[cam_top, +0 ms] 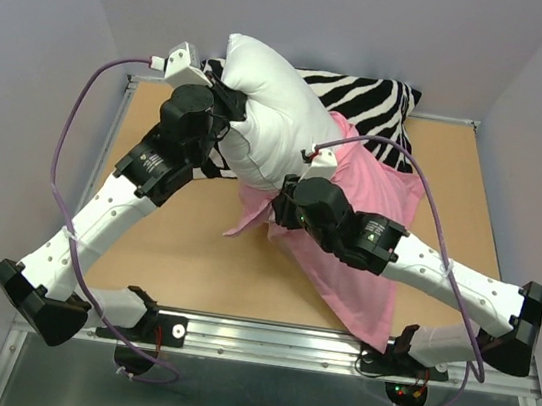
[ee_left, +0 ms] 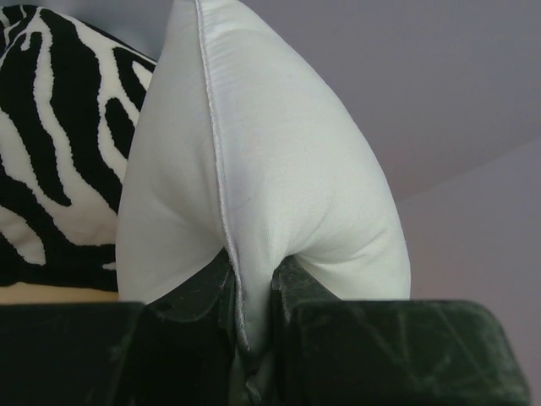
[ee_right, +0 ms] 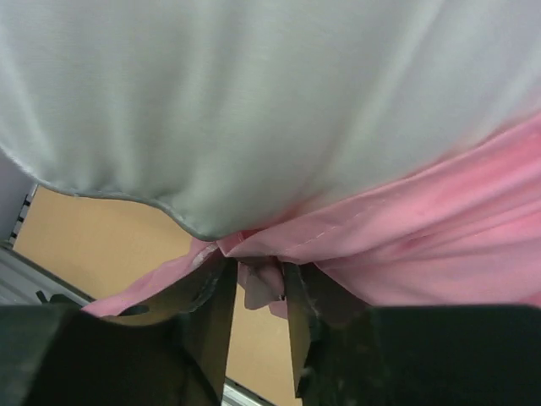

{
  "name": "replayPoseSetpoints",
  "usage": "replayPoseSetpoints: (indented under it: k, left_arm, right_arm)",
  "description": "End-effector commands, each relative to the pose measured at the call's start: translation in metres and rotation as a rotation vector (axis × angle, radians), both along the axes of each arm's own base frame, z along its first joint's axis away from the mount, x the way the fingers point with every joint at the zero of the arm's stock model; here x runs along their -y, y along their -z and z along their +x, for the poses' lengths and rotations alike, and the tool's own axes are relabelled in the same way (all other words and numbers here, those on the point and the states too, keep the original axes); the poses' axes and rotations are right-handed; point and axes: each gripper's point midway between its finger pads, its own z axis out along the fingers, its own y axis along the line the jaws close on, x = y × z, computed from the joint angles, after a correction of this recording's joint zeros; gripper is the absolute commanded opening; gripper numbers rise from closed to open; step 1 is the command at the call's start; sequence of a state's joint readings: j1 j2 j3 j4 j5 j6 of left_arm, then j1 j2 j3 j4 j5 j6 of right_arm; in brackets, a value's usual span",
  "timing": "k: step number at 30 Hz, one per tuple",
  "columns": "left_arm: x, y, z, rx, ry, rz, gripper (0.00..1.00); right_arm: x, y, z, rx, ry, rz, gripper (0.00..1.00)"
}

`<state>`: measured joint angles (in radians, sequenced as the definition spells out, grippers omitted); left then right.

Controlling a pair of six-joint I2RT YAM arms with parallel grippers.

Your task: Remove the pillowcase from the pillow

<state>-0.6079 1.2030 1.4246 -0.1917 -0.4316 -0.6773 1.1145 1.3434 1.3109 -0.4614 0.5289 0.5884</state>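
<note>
The white pillow [cam_top: 269,112] sticks out up-left from the pink satin pillowcase [cam_top: 355,250], which still covers its lower right end and trails toward the near edge. My left gripper [cam_top: 225,116] is shut on the pillow's seamed edge [ee_left: 254,211], lifting it. My right gripper [cam_top: 287,197] is shut on the pillowcase's hemmed opening [ee_right: 287,233], just under the pillow [ee_right: 254,93]. In the right wrist view a pink fold [ee_right: 260,283] sits between the fingers.
A black-and-white zebra cushion [cam_top: 366,100] lies at the table's far edge behind the pillow, also in the left wrist view [ee_left: 51,152]. The wooden tabletop [cam_top: 183,251] has a metal rail [cam_top: 331,348] at its near edge. Grey walls surround it.
</note>
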Motion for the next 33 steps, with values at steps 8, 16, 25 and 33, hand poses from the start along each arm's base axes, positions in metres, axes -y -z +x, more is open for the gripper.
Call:
replayPoseSetpoints:
  k: [8,16,25,33]
  left_arm:
    - [-0.047,-0.119,-0.005,0.281,-0.132,-0.120,0.00]
    - [-0.108,-0.178,-0.026,0.392,-0.263,-0.103,0.00]
    - [-0.156,-0.243,-0.109,0.550,-0.328,-0.114,0.00]
    - [-0.133,-0.207,-0.102,0.453,-0.207,-0.042,0.00]
  right_arm:
    - [0.075,0.056,-0.048,-0.135,0.080,0.035,0.01]
    - [0.164,0.088,-0.073,-0.201,0.287,0.039,0.00]
    - [0.202,-0.052,-0.056,0.024,0.382,0.194,0.00]
    - [0.192,-0.198,-0.033,0.252,0.370,0.237,0.01]
